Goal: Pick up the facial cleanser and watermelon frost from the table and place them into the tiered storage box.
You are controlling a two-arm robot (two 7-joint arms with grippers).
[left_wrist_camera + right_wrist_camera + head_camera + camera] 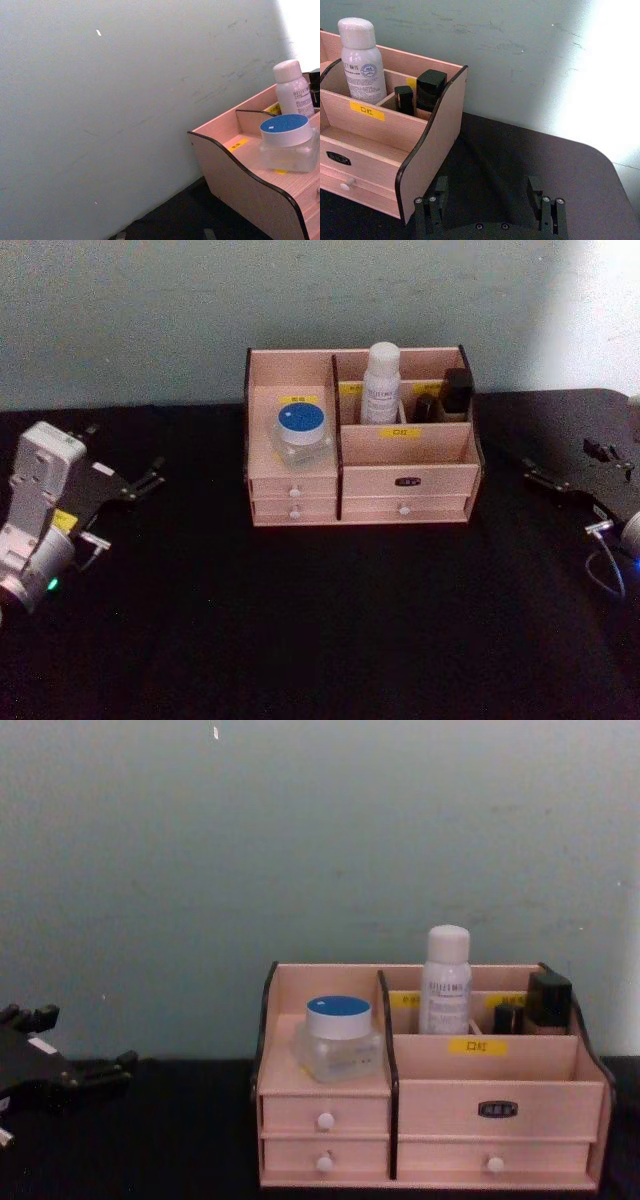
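The tiered storage box [405,482] stands at the middle back of the black table, also seen as the box [480,1090]. A clear jar with a blue lid [302,432] sits in its left compartment, the jar [286,136]. A white bottle [381,383] stands upright in the rear middle compartment, the bottle [362,62]. Their labels are too small to tell which is the facial cleanser and which the watermelon frost. My left gripper [140,480] rests open at the table's left, well clear of the box. At the right side my right gripper [490,206] is open and holds nothing.
Two small dark containers [422,92] stand in the box's rear right compartment. Small drawers with white knobs [325,1121] line the box's front. A pale green wall [300,840] rises right behind the box. The black tabletop [320,620] stretches in front.
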